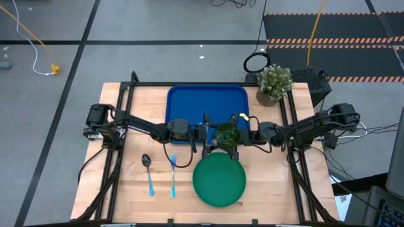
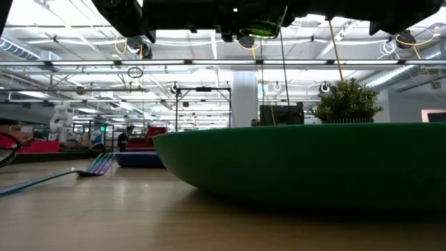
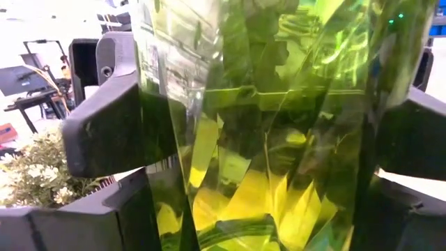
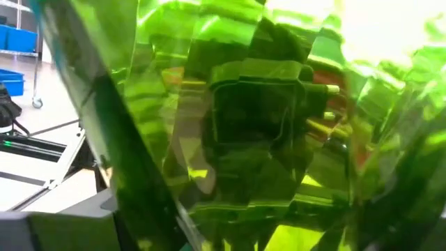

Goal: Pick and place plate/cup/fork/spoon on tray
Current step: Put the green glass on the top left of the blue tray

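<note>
Cup aloft between both arms, over the tray's near edge

The cup (image 1: 227, 134) hangs between the left gripper (image 1: 211, 133) and right gripper (image 1: 243, 135); plate (image 1: 219, 180) in front; fork (image 1: 173, 173) and spoon (image 1: 148, 171) to its left; plant (image 1: 274, 82) right of the tray (image 1: 189, 104).

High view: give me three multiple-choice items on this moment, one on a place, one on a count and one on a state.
1. Where is the plate?
A. on the tray
B. on the table, beside the tray
C. under the plant

2. How many utensils lie beside the plate?
A. one
B. two
C. four

3. The cup is:
A. standing on the tray
B. lying on the plate
C. up in the air, between both grippers

Key: 1 B, the plate rests on bare wood, off the tray. 2 B, only the spoon and the fork lie there. 3 C, the low view shows it high above the table, with the left gripper and the right gripper meeting at it.
</note>
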Action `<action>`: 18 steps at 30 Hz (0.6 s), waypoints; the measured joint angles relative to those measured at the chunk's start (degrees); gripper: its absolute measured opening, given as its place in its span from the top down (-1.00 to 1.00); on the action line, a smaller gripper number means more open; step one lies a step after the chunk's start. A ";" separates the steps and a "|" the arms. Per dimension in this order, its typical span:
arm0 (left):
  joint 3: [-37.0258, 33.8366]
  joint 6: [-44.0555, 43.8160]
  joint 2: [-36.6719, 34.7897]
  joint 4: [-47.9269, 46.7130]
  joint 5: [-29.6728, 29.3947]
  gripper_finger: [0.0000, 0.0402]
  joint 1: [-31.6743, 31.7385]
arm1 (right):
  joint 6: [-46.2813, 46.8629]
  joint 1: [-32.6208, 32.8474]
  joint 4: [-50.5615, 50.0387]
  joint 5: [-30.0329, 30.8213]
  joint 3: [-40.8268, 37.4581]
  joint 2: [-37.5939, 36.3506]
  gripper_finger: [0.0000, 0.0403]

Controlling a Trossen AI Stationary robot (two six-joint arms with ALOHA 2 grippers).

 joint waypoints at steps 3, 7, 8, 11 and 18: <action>-0.01 -2.00 0.00 -0.11 -3.83 -0.79 -0.48 | 0.16 -0.02 -0.40 -0.09 -0.04 -0.14 -0.69; -0.02 -1.83 -0.75 -1.69 -7.42 -0.95 -1.11 | 0.05 -0.02 -0.47 0.15 -0.08 -0.20 -0.67; 0.00 -1.74 -1.14 -2.74 -7.41 -0.97 -1.13 | 0.09 -0.02 -0.49 0.33 -0.08 -0.14 -0.66; 0.04 -2.10 -3.71 -7.72 -7.93 -0.96 -1.42 | 0.52 -0.03 -1.33 0.37 -0.07 -0.84 -0.65; 0.13 -4.90 -13.53 -25.61 -9.98 -0.97 -2.65 | 2.28 -0.10 -7.47 0.31 -0.23 -4.19 -0.67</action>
